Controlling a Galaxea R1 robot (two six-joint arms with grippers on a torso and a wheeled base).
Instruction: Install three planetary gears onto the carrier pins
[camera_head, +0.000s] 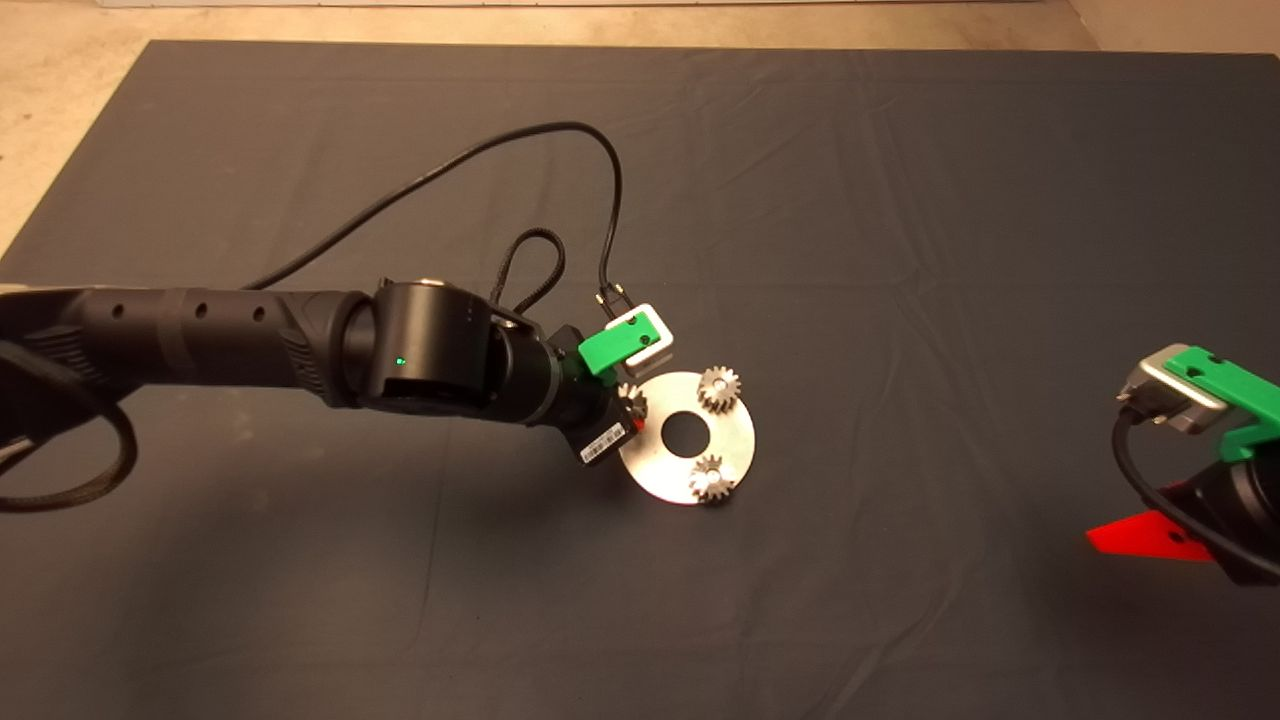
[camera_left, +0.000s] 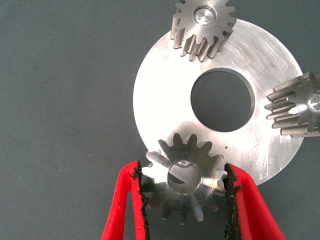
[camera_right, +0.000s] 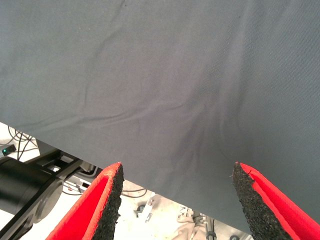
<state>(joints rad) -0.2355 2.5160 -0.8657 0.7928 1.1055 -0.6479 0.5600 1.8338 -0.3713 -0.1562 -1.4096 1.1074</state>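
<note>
Left jaws (camera_left: 184, 192) tight on third gear (camera_left: 182, 175) over disc (camera_left: 160, 95); right jaws (camera_right: 175, 195) agape, idle.

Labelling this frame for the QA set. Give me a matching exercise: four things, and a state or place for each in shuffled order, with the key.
Column 1:
1. left tool
2. right tool
3. third gear
4. disc

Column 2:
A. flat on the mat, two gears already on its pins
B. open, over bare mat at the right edge
C. pinched between red fingers above the disc's rim
D. shut on a gear

Pairs: 1-D, 2-B, 3-C, 4-A
</note>
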